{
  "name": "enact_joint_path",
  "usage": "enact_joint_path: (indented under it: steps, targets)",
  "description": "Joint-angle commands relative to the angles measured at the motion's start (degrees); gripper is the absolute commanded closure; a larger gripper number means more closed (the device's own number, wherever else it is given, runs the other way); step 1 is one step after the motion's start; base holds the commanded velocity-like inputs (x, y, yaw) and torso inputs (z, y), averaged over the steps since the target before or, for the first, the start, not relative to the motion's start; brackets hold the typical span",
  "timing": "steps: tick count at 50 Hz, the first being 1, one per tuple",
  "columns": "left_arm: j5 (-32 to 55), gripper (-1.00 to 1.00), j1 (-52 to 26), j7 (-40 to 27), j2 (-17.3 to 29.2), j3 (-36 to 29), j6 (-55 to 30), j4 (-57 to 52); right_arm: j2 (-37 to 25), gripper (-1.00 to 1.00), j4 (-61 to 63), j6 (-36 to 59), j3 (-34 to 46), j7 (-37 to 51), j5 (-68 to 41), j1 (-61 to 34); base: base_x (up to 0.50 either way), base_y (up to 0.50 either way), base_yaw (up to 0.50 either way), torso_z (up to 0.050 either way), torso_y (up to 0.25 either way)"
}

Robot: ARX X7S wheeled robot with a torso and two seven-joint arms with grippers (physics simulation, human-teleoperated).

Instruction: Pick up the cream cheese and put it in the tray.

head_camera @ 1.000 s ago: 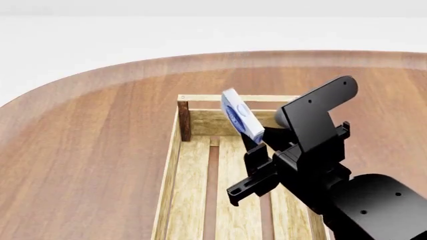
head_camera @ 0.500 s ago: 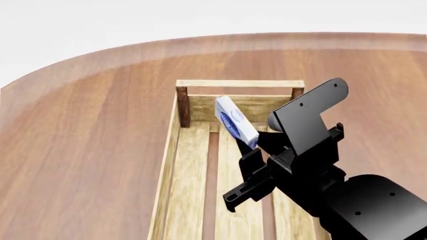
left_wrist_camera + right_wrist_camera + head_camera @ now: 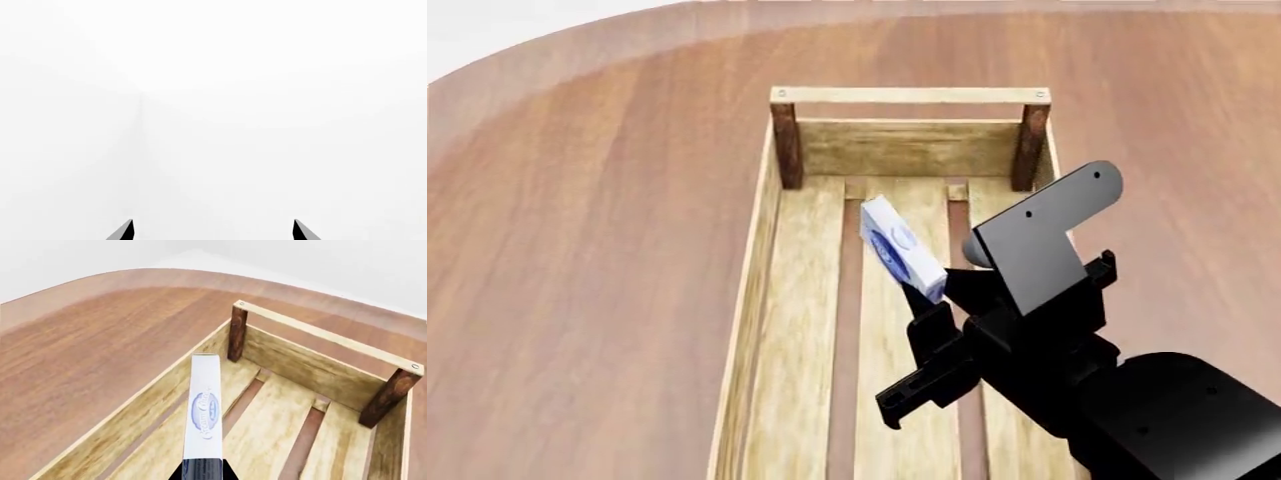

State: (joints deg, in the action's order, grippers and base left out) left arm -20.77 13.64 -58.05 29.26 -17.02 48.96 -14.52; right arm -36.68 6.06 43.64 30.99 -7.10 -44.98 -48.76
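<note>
**Setting the box down inside the crate**

Warm brown wood fills the scene: a broad round-edged table [image 3: 601,250] with the tray [image 3: 908,97] lying lengthwise on it, slatted floor and dark corner posts plainly visible. The right gripper [image 3: 932,300] is clamped on one end of the cream cheese [image 3: 900,247], which sticks out tilted on edge above the slats near the far end of the tray, higher than its walls and apparently not touching the floor.

To finish well, I would lower the box until it is close to the slats before letting go, keeping it off the end wall and the gaps between boards, so it drops flat rather than tumbling. The left gripper [image 3: 212,231] shows only two fingertips held apart, empty, facing blank white.
</note>
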Motion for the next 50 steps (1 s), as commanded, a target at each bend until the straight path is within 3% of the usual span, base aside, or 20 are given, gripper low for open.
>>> enact_joint_path:
  steps: [1,50]
  targets:
    - [-0.04,-1.00,0.06,-0.43,0.15,0.03,0.21,-0.04,-0.13,1.00,0.33,-0.05,-0.29,-0.24,0.21,-0.47,0.00,0.00,0.00,0.000,-0.156]
    - [-0.59,-1.00,-0.18,-1.50,0.61,-0.48,0.31,0.07,0.30,1.00,-1.37,0.06,1.96,-1.05,1.32,-0.61,0.00,0.00,0.00,0.000,-0.153]
